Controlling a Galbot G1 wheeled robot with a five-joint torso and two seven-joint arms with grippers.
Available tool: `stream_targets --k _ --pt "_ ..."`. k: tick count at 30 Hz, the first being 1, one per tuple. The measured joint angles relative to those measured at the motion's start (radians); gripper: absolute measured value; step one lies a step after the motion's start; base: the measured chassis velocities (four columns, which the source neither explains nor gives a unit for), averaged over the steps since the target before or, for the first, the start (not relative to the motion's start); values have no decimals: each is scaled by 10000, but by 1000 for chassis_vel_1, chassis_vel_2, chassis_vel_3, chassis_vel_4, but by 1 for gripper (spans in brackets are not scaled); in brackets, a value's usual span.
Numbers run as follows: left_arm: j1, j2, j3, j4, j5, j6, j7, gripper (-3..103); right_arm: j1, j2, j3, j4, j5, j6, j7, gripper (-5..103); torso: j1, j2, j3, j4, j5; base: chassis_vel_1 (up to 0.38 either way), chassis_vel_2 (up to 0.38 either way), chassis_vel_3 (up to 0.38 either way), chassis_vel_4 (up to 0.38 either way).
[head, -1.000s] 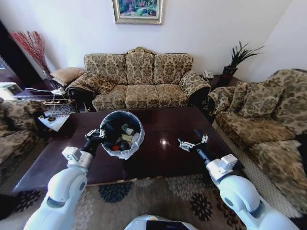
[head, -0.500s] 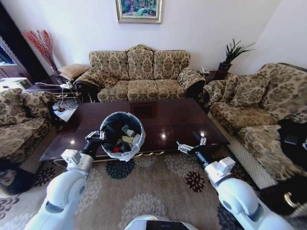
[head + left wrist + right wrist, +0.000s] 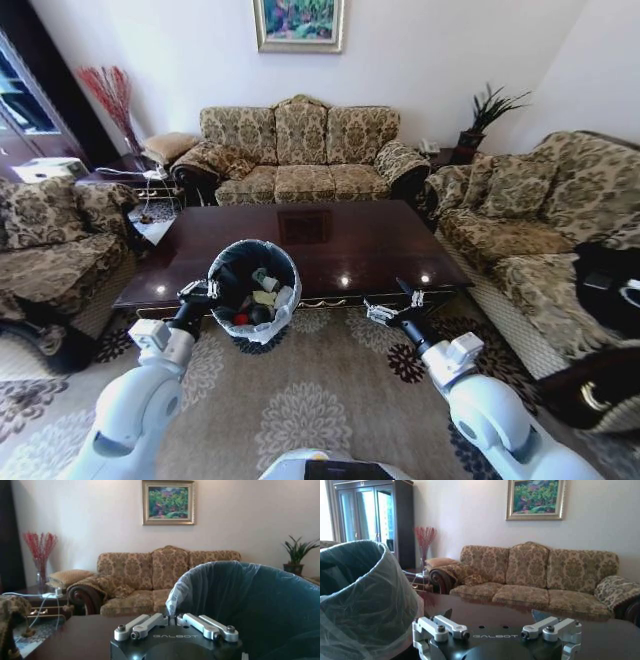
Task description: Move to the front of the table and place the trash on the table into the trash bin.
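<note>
My left gripper [image 3: 200, 292] is shut on the rim of the black trash bin [image 3: 254, 288] with the whitish liner and holds it up in front of the table's near edge. Trash [image 3: 260, 296] lies inside the bin: a red piece, white and yellowish scraps. The dark glossy table [image 3: 340, 240] stands ahead with a bare top. In the left wrist view the fingers [image 3: 150, 622] pinch the liner edge of the bin [image 3: 250, 603]. To the right, my right gripper [image 3: 390, 306] hangs open over the rug, holding nothing. The right wrist view shows that gripper [image 3: 492, 615] beside the bin [image 3: 360, 592].
A patterned sofa [image 3: 300, 160] stands behind the table, another sofa [image 3: 530, 230] to the right and an armchair [image 3: 50, 240] to the left. A small side table [image 3: 150, 215] sits at the far left. A floral rug [image 3: 310, 400] lies under me.
The whole head view has shifted: the camera has backed away from the table, which now lies farther off. The bin stays in my left gripper; the right gripper stays open.
</note>
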Motion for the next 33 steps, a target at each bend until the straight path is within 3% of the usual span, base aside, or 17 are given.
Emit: stream_targets --k 10,18,33 --pt "-83 -196 216 2 289 -275 -45 3 -16 10 4 -12 3 -1 -67 100 -19 6 -8 8 -2 86 60 53 70" --pt "77 -230 339 -174 353 -332 -29 3 -25 105 186 -48 -47 52 -317 100 -13 5 -6 -1 1 9 5 6 5" --pt "586 -240 325 -597 389 -332 -12 3 -511 579 261 29 -953 384 -500 100 -15 6 -6 1 -2 81 72 -68 -77"
